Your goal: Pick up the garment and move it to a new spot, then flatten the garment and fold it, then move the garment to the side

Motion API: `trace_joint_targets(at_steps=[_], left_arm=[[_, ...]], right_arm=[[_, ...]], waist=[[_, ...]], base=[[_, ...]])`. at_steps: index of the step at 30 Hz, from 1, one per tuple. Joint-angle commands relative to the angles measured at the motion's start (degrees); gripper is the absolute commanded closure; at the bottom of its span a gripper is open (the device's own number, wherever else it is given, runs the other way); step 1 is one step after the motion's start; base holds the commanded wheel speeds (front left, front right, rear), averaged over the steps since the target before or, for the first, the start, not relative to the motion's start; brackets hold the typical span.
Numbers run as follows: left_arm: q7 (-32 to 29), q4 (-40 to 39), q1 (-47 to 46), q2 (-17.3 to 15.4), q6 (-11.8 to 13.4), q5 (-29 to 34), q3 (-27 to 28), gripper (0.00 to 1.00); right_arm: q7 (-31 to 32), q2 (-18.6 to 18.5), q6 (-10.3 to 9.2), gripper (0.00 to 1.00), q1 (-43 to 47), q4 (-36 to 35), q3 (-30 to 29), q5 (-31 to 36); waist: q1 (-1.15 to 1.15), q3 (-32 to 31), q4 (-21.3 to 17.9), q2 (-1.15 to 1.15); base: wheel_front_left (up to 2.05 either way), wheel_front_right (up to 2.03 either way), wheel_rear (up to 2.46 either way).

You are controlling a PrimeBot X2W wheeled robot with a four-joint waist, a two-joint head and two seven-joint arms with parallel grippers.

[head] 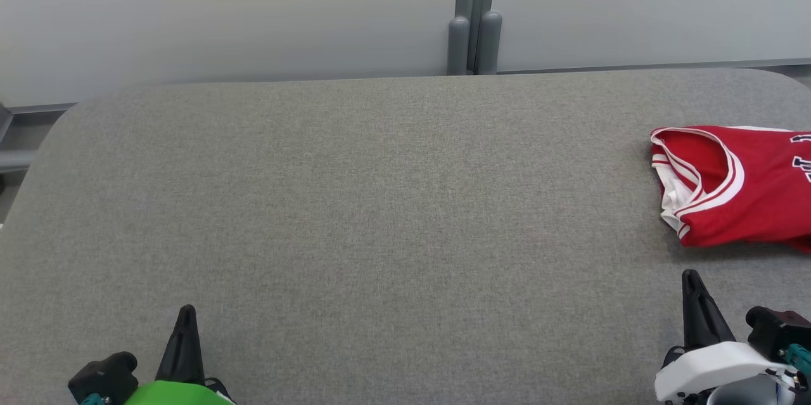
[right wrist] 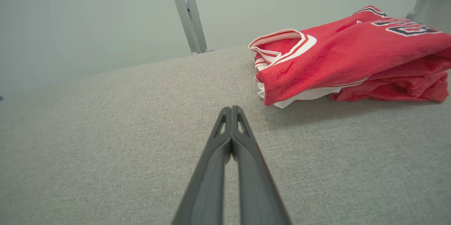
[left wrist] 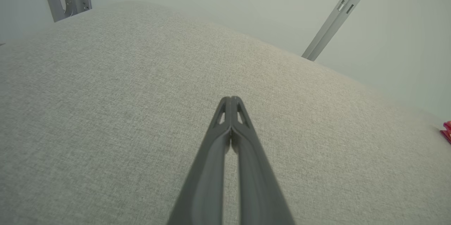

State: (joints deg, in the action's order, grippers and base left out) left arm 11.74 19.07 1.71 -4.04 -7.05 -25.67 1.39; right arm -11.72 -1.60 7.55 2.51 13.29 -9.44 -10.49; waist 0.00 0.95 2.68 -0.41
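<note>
While the red garment point(head: 735, 189) lies folded at the far right of the grey table point(head: 380, 202), running out past the head view's right edge, most of the fabric-covered top is bare. Its rear edge runs straight below the pale wall point(head: 222, 6), rounding off at both back corners. A grey post point(head: 474, 25) stands just behind that edge near the middle. The left claw point(head: 185, 316) sits at the lower left, its two dark fingers pressed together and holding nothing. Wide open table stretches ahead of it and to its right. The right claw point(head: 692, 281) is at the lower right, likewise pressed together and empty, its tip short of the garment's near edge and apart from the cloth. In the right wrist view the garment's white-trimmed opening faces the open middle of the table, and its stacked layers rest on the surface.
</note>
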Motion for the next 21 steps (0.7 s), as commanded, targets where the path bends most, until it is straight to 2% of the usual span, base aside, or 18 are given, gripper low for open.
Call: trace_joint_targets(at_steps=[1, 21], left_arm=[[-0.73, -1.12, -1.61, -0.01, -0.07, -3.20, 0.46, 1.00], [-5.45, -2.26, -3.50, 0.28, -0.19, -20.16, 1.79, 1.00]], right_arm=[[0.64, -0.47, -0.01, 1.00, -1.57, -0.86, 0.22, -3.98], [5.10, -0.75, -0.03, 1.00, -3.54, -0.65, 1.20, -24.80]], waist=[[0.00, -0.01, -0.05, 0.04], [0.00, -0.14, -0.52, 0.10]], base=[[0.00, 0.00, 0.00], [0.00, 0.00, 0.00]])
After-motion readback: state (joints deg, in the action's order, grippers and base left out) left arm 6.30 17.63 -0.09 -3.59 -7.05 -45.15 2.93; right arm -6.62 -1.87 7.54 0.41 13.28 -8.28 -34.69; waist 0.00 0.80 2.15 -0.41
